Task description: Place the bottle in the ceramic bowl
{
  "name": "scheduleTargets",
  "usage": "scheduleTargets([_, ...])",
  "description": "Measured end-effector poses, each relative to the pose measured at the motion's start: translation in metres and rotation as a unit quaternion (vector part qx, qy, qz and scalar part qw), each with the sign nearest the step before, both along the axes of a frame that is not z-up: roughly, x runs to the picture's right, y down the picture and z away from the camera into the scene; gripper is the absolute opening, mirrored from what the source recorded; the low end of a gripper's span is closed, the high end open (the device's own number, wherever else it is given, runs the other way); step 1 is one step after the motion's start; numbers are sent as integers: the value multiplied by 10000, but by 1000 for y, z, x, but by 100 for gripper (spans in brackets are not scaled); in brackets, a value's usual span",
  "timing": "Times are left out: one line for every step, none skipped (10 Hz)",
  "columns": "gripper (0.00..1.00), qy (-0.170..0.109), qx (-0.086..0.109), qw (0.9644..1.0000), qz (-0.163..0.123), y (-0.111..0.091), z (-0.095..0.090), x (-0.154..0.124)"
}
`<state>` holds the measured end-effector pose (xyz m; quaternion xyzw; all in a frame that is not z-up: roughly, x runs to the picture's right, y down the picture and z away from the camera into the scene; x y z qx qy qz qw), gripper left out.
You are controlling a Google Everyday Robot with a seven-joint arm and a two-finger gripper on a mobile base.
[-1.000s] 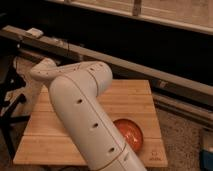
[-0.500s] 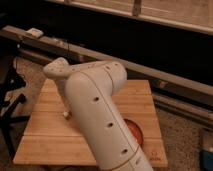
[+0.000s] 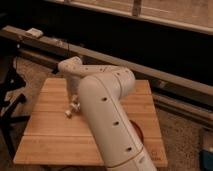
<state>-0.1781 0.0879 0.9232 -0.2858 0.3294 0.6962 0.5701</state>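
Note:
My white arm (image 3: 107, 115) reaches across the wooden table (image 3: 50, 135) and hides much of it. My gripper (image 3: 74, 105) hangs below the wrist over the left-middle of the table, close to the surface. A small whitish thing (image 3: 68, 114), probably the bottle, shows at the gripper's lower end; I cannot tell whether it is held or lies on the wood. The orange-red ceramic bowl (image 3: 138, 132) shows only as a sliver at the arm's right edge, near the table's front right.
A long dark rail or bench (image 3: 165, 82) runs behind the table. A dark stand with legs (image 3: 10, 100) is at the left. A small white object (image 3: 34, 33) sits on the rail at far left. A bluish container (image 3: 207, 150) is at the right edge.
The arm has swung right and forward, covering most of the bowl. The wrist and gripper have moved toward the table's left-middle, lower over the wood.

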Motion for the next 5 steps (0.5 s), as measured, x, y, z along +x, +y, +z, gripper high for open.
scheduleTargets([65,9,-5,10000,58,-1,3,0])
scheduleTargets([65,27,-17,9999,103,-1,7,0])
scheduleTargets([65,24,-30,9999,124,-1,9,-2])
scheduleTargets([65,-45,-40,10000,68,-1,12,-5])
scheduleTargets([64,-120,-46,9999,6,-1,13,-9])
